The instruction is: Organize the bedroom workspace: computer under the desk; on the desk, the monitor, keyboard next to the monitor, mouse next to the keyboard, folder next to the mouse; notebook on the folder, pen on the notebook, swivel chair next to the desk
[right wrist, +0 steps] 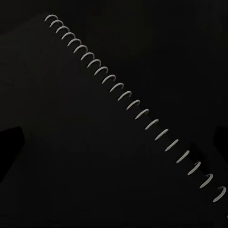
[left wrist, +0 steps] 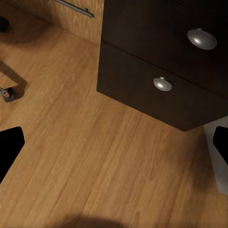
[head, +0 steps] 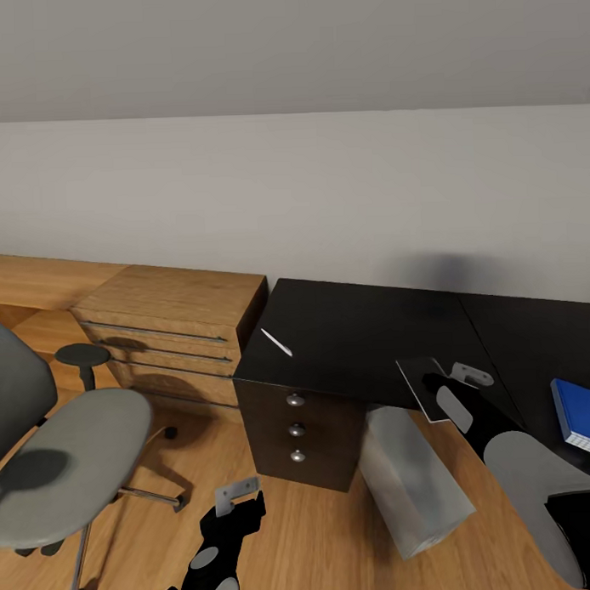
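The black desk (head: 356, 327) has three knobbed drawers (left wrist: 163, 83). A white pen (head: 276, 342) lies near its left edge. The blue folder (head: 578, 411) lies on the desk at far right. My right gripper (head: 447, 380) hangs open over the desk's front edge. Below it, in the right wrist view, a black spiral notebook (right wrist: 95, 142) lies between the spread fingers (right wrist: 9, 142). The light-grey computer (head: 414, 480) leans tilted under the desk. The grey swivel chair (head: 71, 464) stands at left with a bare seat. My left gripper (head: 236, 501) is open above the floor. The monitor, keyboard and mouse are out of view.
A wooden chest (head: 177, 320) with bar handles stands against the desk's left side. The chair's wheeled base (head: 157, 500) reaches toward my left arm. Wood floor (left wrist: 95, 156) lies in front of the drawers.
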